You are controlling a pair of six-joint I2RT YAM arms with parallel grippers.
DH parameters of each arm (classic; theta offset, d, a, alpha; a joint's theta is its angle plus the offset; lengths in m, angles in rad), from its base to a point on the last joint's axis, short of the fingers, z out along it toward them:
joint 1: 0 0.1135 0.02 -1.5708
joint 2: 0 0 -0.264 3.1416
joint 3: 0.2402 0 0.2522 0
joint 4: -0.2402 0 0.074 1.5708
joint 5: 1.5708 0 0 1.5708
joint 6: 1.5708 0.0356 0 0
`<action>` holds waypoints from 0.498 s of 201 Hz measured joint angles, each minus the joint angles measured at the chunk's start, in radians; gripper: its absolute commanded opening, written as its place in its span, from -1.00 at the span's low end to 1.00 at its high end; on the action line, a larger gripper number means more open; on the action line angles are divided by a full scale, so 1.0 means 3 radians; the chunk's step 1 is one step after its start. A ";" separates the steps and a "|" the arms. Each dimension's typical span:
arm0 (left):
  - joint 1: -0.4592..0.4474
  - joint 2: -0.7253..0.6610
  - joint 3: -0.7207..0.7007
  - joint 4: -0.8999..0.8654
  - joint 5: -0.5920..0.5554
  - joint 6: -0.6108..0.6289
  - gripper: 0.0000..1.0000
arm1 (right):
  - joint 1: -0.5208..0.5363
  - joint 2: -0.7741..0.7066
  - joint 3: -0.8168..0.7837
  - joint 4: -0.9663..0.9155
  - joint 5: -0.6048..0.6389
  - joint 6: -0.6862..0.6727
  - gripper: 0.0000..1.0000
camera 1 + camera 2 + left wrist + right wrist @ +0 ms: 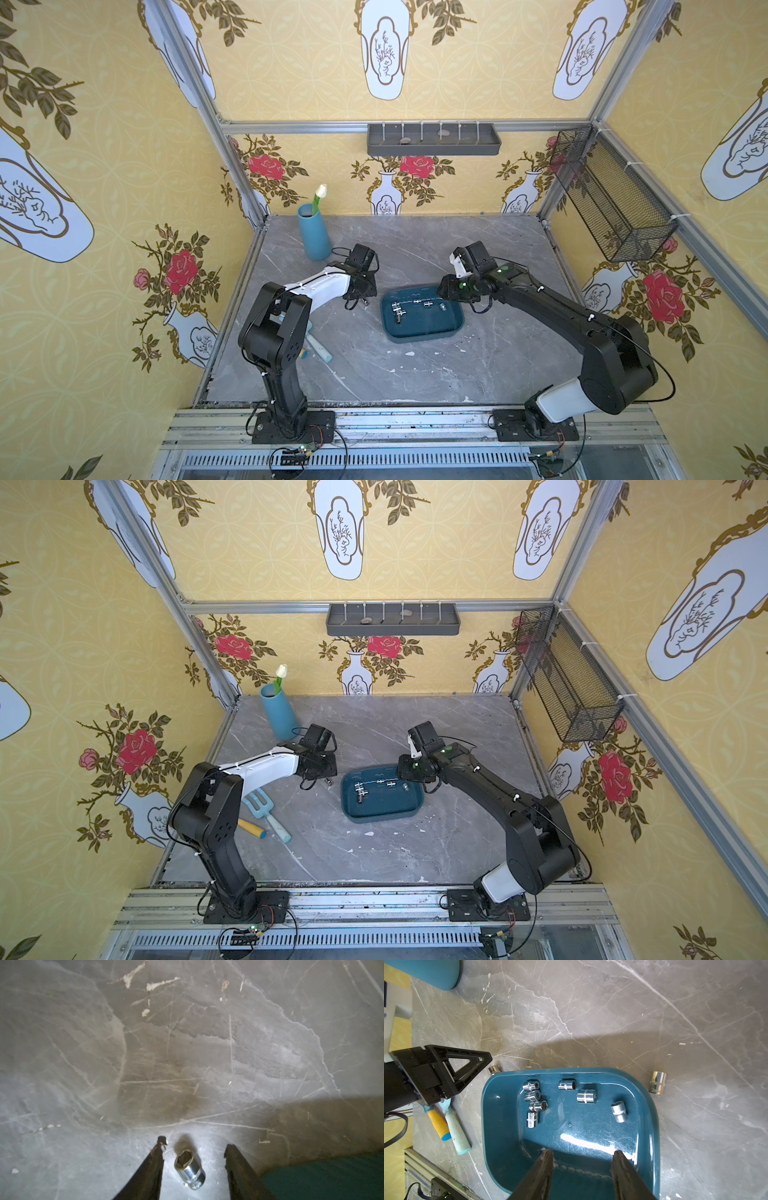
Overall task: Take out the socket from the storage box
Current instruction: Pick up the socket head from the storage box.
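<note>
Chrome socket [189, 1169] lies on the table [187, 1043] beside the storage box [500, 1105], loose inside the wide-open left pincer [195, 1144]; the right pincer [583, 1153] hangs open and empty over the box.

socket [190, 1169]: polished chrome metal, mirror-bright, knurled band. storage box [500, 1130]: glossy teal plastic, fine scratches across the floor. table [187, 1053]: grey marble-look slab, matt, scratched, chipped white in spots.

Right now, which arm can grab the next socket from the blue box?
The right. The right gripper hangs open over the storage box, facing the sockets inside; the left gripper straddles a socket on the table outside.
</note>
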 measured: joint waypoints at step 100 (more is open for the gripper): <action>-0.0080 0.0211 0.0023 -0.0067 0.0061 -0.0025 -0.09 | 0.0008 -0.0037 -0.0029 -0.0003 0.0070 0.0011 0.02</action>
